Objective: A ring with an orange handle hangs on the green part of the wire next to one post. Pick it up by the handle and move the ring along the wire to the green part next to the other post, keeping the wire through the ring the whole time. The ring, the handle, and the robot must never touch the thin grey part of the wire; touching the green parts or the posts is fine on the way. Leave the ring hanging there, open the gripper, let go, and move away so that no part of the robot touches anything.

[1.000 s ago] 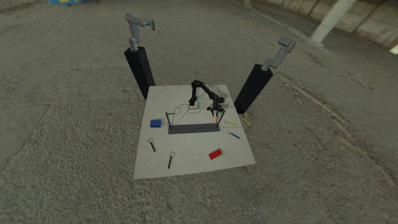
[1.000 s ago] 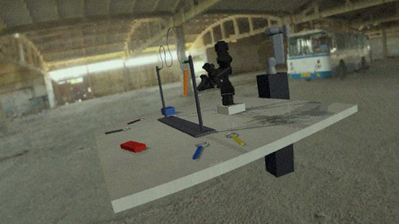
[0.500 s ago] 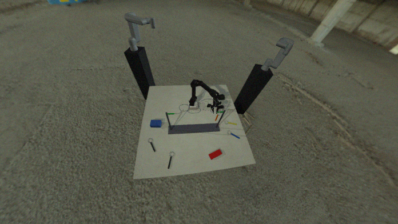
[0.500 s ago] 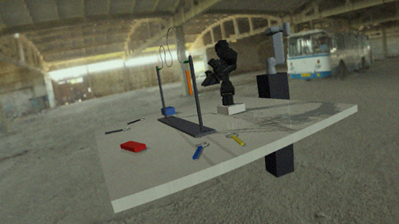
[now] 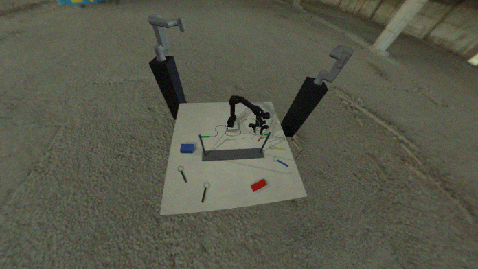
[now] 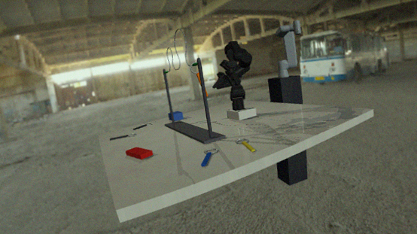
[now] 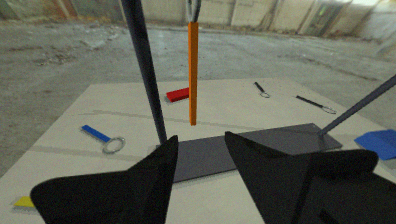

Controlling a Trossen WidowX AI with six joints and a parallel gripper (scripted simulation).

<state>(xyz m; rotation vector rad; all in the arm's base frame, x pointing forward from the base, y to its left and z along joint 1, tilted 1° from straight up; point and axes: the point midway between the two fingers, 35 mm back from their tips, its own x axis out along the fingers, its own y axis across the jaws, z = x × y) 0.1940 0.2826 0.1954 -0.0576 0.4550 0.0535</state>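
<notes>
With tool (image 5: 259,132) (image 6: 215,86) (image 7: 201,137) open on nothing and orange handle (image 5: 259,138) (image 6: 199,79) (image 7: 193,75) hanging from the green stretch (image 5: 264,134) (image 6: 195,64) beside the near post (image 5: 265,143) (image 6: 205,99) (image 7: 146,75), could brush the grey wire (image 5: 249,119) (image 6: 176,49) if raised carelessly.

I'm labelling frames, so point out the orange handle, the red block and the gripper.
Orange handle (image 7: 193,75) (image 6: 199,79): wrist and exterior, its shaft.
Red block (image 5: 258,185) (image 6: 139,153) (image 7: 178,95): all views, its body.
Gripper (image 7: 201,137): wrist, between its fingertips.

Served as a white tabletop (image 5: 226,171) (image 6: 166,179) (image 7: 135,110), bearing a dark grey base plate (image 5: 233,155) (image 6: 191,131) (image 7: 210,160), a white mounting block (image 5: 233,130) (image 6: 244,115), a blue block (image 5: 187,148) (image 6: 176,116) (image 7: 377,144) and a red block (image 5: 258,185) (image 6: 139,153) (image 7: 178,94). Also carried two black-handled rings (image 5: 204,194) (image 6: 119,137) (image 7: 307,101), a blue-handled ring (image 5: 282,162) (image 6: 206,159) (image 7: 95,132) and a yellow-handled ring (image 5: 279,148) (image 6: 249,146) (image 7: 23,201).
</notes>
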